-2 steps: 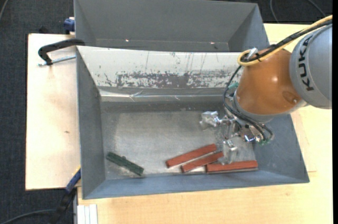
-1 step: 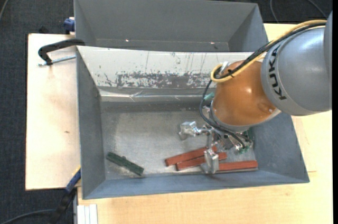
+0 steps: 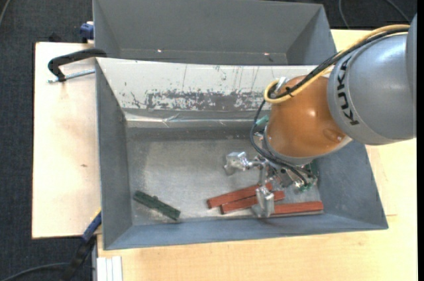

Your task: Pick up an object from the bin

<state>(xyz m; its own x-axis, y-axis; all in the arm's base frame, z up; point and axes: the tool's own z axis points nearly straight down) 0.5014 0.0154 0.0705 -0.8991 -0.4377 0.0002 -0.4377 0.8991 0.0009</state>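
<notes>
My gripper (image 3: 265, 199) is low in the front right part of the bin, under the arm's orange cover. It sits right over three red-brown flat bars. Two bars reach out to the left of it and the third (image 3: 299, 208) to the right, along the front wall. The metal tip overlaps the place where the three bars meet. I cannot make out whether any bar is gripped. A dark green flat bar (image 3: 157, 205) lies apart at the front left of the bin floor.
The arm and its orange cover hang over the right side of the bin and hide the floor beneath them. The front wall rises just beyond the red-brown bars.
</notes>
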